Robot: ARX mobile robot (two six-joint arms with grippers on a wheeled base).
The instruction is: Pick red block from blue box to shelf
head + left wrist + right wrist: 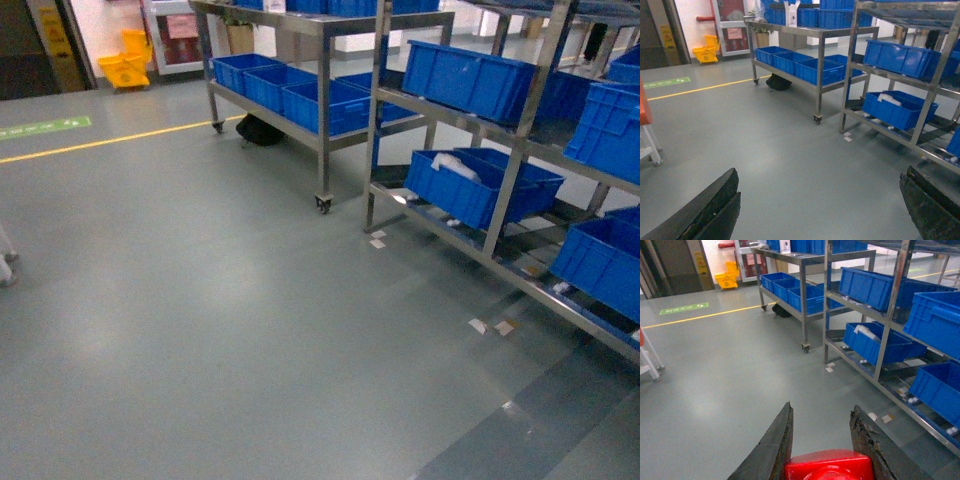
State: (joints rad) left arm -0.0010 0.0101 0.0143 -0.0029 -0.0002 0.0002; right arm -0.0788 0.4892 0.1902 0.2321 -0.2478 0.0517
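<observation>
**A:** so what's the right gripper (pixel 822 440) doing? looks like it's got something

**B:** yep, the red block (pixel 830 466) is pinched between its two dark fingers (pixel 771 447), jaws narrowed down onto it, both sides touching. It's up in the air over the grey floor (pixel 230 300).

**A:** and the left gripper (pixel 815 210)?

**B:** spread wide, nothing between the fingers, just floor showing.

**A:** where's the shelf?

**B:** the shelf (pixel 515 180) is ahead on the right, steel uprights, blue crates (pixel 480 185) on the tiers. Block is well apart from it. Can see blue boxes in every view.
</observation>
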